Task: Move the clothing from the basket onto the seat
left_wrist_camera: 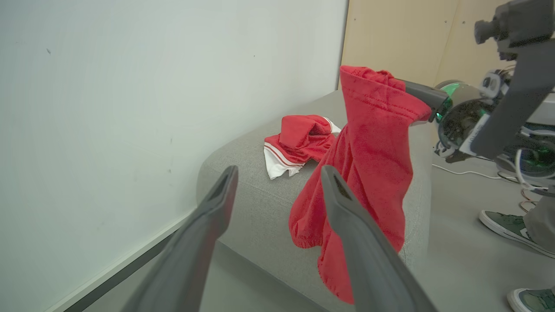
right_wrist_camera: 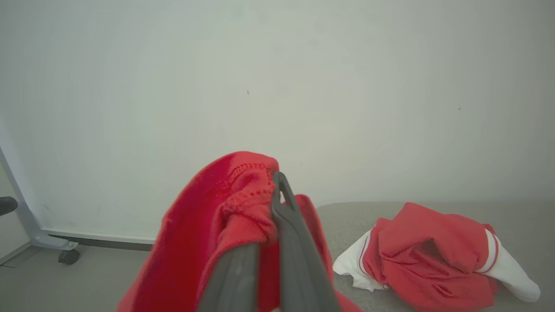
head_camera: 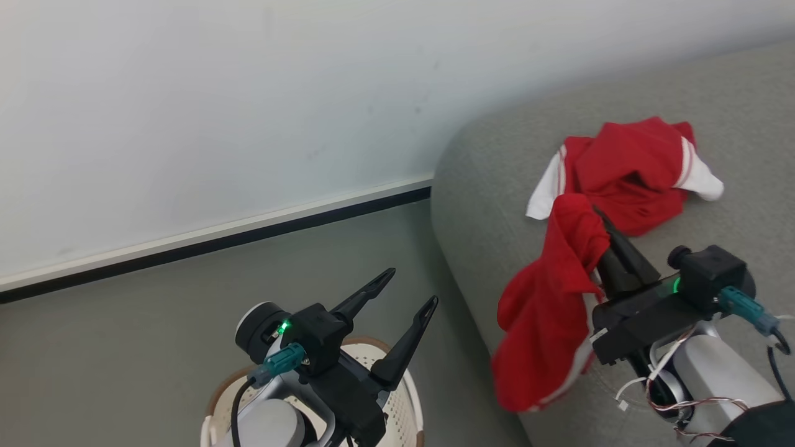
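Over the grey sofa (head_camera: 484,186), at the right of the head view, the right claw (head_camera: 601,220) stood shut on the upper edge of the held garment (head_camera: 546,310), a red piece with a white stripe near its lower hem. We saw the cloth bunched around the dark fingertips and falling from them down the left side of the claw, towards the sofa's rounded front edge. We could not tell whether the hem touched the cushion.

From the right wrist view, the held garment (right_wrist_camera: 208,234) wrapped the left finger of the right claw (right_wrist_camera: 277,190). The other finger lay bare against it, with no gap between the jaws.

Beyond the claw, apart from the hanging cloth, the second garment (head_camera: 627,174) lay crumpled on the sofa seat, red with white panels and stripes. We saw it also in the right wrist view (right_wrist_camera: 429,247).

At the lower left of the head view, the left claw (head_camera: 411,287) stood wide and empty above the cream basket (head_camera: 397,410), whose inside the arm largely hid.

Through the spread fingers of the left claw (left_wrist_camera: 279,171), the left wrist view showed the held garment (left_wrist_camera: 373,164) hanging over the sofa (left_wrist_camera: 251,203), with the second garment (left_wrist_camera: 301,136) behind it. A person's shoe (left_wrist_camera: 507,225) rested on the floor at the right.
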Robot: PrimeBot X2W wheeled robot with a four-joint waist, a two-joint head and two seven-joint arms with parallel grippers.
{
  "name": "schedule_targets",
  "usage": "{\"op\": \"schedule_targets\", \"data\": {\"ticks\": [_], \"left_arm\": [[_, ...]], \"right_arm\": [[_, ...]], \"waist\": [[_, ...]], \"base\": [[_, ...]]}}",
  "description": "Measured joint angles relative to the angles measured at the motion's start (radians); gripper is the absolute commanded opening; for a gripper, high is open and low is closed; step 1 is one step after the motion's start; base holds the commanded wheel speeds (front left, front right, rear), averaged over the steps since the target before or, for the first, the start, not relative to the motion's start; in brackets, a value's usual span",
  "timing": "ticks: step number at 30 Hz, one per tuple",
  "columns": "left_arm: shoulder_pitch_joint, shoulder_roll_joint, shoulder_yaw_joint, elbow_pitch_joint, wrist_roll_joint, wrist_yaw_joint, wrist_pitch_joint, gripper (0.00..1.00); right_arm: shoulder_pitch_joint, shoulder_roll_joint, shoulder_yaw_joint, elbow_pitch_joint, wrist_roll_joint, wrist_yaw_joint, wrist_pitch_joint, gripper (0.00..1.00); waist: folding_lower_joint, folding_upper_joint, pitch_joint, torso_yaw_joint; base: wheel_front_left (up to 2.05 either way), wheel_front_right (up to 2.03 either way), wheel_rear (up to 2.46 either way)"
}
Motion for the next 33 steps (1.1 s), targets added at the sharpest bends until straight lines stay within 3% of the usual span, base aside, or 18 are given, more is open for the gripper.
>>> {"op": "schedule_targets", "data": {"ticks": [12, 22, 28, 33], "left_arm": [[0.001, 0.022, -0.006, -0.028, 0.009, 0.007, 0.005, 1.00], [-0.029, 0.012, -0.017, -0.021, 0.015, 0.001, 0.009, 1.00], [-0.039, 0.005, -0.026, -0.018, 0.016, -0.002, 0.017, 1.00], [-0.051, 0.003, -0.030, -0.018, 0.018, -0.002, 0.018, 1.00]], "right_arm": [[0.072, -0.051, -0.118, -0.197, -0.020, -0.053, -0.001, 0.00], [0.095, -0.058, -0.180, -0.281, -0.031, -0.057, -0.001, 0.00], [0.086, -0.062, -0.243, -0.332, 0.011, -0.032, -0.004, 0.00], [0.002, -0.100, -0.273, -0.325, 0.009, 0.007, -0.004, 0.00]], "waist": [[0.0001, 0.0000, 0.032, -0.154], [0.0002, 0.0000, 0.077, -0.235], [0.0002, 0.0000, 0.096, -0.235], [0.0001, 0.0000, 0.112, -0.221]], "base": [[0.00, 0.00, 0.00], [0.00, 0.00, 0.00], [0.00, 0.00, 0.00], [0.00, 0.00, 0.00]]}}
